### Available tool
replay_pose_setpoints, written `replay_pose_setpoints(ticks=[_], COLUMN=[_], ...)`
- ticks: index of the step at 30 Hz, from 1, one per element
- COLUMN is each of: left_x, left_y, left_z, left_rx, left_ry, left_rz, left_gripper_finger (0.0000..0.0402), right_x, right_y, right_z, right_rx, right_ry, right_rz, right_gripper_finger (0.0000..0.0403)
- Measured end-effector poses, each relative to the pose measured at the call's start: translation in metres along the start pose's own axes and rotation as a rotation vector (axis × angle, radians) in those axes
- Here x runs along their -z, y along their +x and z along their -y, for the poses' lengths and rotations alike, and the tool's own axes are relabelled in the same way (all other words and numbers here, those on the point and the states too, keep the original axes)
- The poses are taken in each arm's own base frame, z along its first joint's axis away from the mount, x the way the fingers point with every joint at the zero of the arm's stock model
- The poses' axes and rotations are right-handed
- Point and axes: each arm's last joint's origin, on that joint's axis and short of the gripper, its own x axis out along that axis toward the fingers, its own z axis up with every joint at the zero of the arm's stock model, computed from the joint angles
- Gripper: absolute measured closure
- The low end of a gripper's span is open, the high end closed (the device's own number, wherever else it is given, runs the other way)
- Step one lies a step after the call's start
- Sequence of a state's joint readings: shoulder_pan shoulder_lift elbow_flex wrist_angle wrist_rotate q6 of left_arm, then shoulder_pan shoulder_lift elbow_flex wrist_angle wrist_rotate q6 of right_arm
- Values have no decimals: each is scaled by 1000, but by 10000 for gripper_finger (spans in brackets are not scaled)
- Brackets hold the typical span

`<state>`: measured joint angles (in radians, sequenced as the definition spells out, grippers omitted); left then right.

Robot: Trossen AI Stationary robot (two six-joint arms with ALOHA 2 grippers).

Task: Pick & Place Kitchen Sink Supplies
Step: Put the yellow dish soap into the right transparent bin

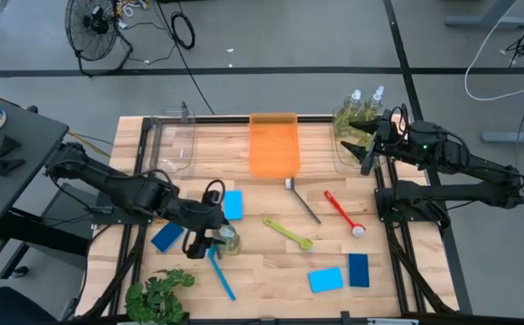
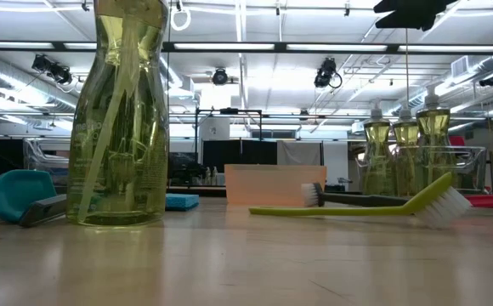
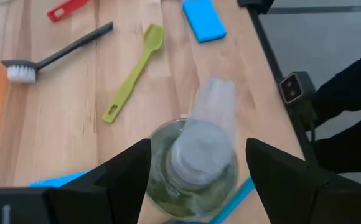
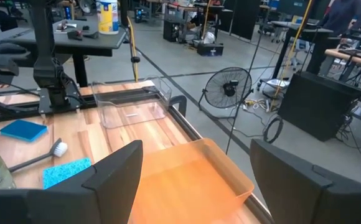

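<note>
1. We see the left gripper (image 1: 210,242) low and left of centre in the high view, poised over a pump bottle (image 1: 227,238) standing upright on the table (image 1: 271,271).
2. From the left wrist, its two fingers (image 3: 115,177) stand wide, one on each side of the bottle (image 3: 193,165); we cannot tell whether they touch the glass, and nothing is lifted.
3. In the low view that bottle (image 2: 119,115) fills the left of the frame, base flat on the wood.
4. The right gripper (image 1: 368,135) sits upper right in the high view, above a clear bin (image 1: 350,144) that holds more bottles (image 1: 357,106); its fingers (image 4: 115,168) are spread apart and hold nothing.
5. An orange tray (image 1: 273,144) lies top centre, with a second clear bin (image 1: 173,144) in the upper left.
6. Mid-table we spot a black brush (image 1: 302,200), a red brush (image 1: 343,214) to its right and a green spoon (image 1: 288,233) below them.
7. A blue brush (image 1: 220,275) lies just under the left gripper.
8. Sponges: one (image 1: 233,205) above the bottle, one (image 1: 167,236) to its left, and a pair (image 1: 326,279) (image 1: 359,270) lower right.
9. A plant (image 1: 158,296) sits at the bottom left edge.
</note>
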<state>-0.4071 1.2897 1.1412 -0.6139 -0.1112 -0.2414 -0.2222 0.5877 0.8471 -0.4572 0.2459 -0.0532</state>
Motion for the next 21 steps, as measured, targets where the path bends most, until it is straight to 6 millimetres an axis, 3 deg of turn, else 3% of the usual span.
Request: replay_pose_setpoints(ticks=[5,15,21], left_x=[-1,-2,-4], left_y=[5,5,5], left_z=[-3,-5,-7], left_rx=[-16,15,-23], left_ry=[-18,-18,-72], left_rz=[-4,-7,26], left_gripper_finger=[154,279,280], right_x=[0,0,0], right_y=[1,1,1], right_z=[0,0,0], right_rx=[0,0,0], right_ry=[19,19,18], right_rz=[-2,-2,-3], right_gripper_finger=[108,108,108])
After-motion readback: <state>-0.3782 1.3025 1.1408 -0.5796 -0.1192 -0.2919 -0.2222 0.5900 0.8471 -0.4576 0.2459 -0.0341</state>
